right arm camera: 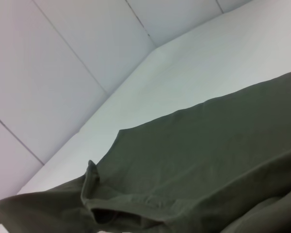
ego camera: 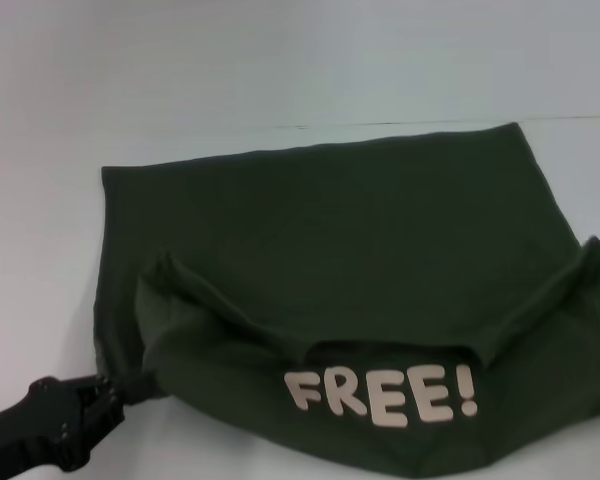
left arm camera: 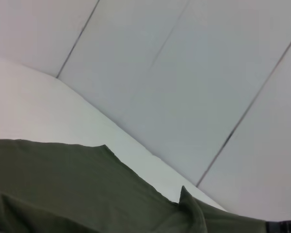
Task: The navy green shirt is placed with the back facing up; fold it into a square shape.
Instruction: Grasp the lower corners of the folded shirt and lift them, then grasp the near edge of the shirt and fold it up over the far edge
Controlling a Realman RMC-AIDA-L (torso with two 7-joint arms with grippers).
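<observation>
One left end effector point(ego camera: 110, 392) on navy green shirt point(ego camera: 330, 260)

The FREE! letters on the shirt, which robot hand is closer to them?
Left, as far as the head view shows. The left gripper sits at the navy green shirt's near-left corner, beside the FREE! lettering. The right gripper is out of the head view, so its position can't be compared.

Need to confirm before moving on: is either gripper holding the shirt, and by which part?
The left gripper pinches the navy green shirt at the near-left corner of its folded-over edge. The right gripper holds the shirt too.
</observation>
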